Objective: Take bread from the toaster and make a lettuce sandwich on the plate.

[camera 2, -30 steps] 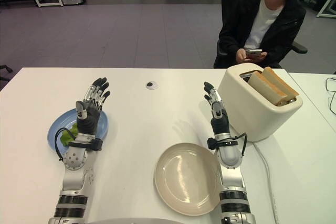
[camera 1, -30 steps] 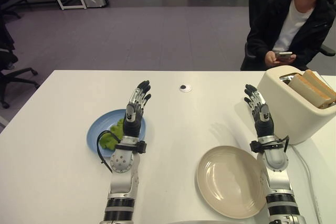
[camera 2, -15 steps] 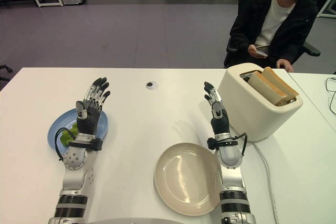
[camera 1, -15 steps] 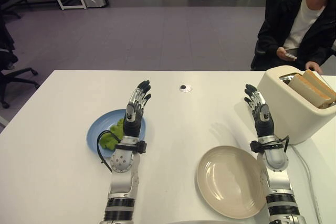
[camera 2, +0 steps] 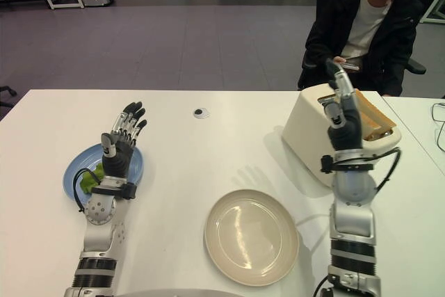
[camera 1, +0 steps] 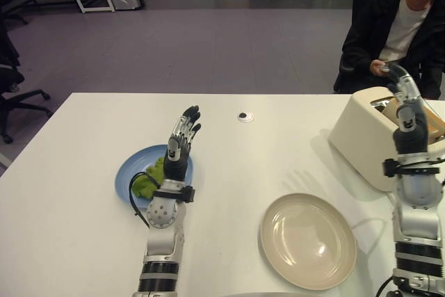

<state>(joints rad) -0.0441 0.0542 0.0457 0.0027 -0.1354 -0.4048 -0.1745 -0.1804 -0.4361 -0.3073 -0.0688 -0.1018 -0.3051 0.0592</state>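
Little of the task looks done. The cream plate, where the sandwich is to be built, holds nothing. The bread sits in the toaster, which stands beyond the cream plate and to its right. The lettuce lies on a blue plate, well to the left of the cream plate on the same table.

The right hand is raised above and to the right of the cream plate, in front of the toaster's top. Its fingers are stretched out fairly straight and grip nothing. The left hand stands upright over the blue plate, left of the cream plate, with fingers spread and nothing in them. So, as I judge it, the first step (lifting the bread out) is only at the approach, and everything else is left to do: bread to the cream plate, lettuce on it, more bread on top.

The right hand covers much of the toaster's slot, so I cannot tell whether it touches the bread or how many slices there are. In the left eye view the frame's edge cuts the toaster off. The left wrist and its cable hide part of the lettuce, so how much there is stays unclear.
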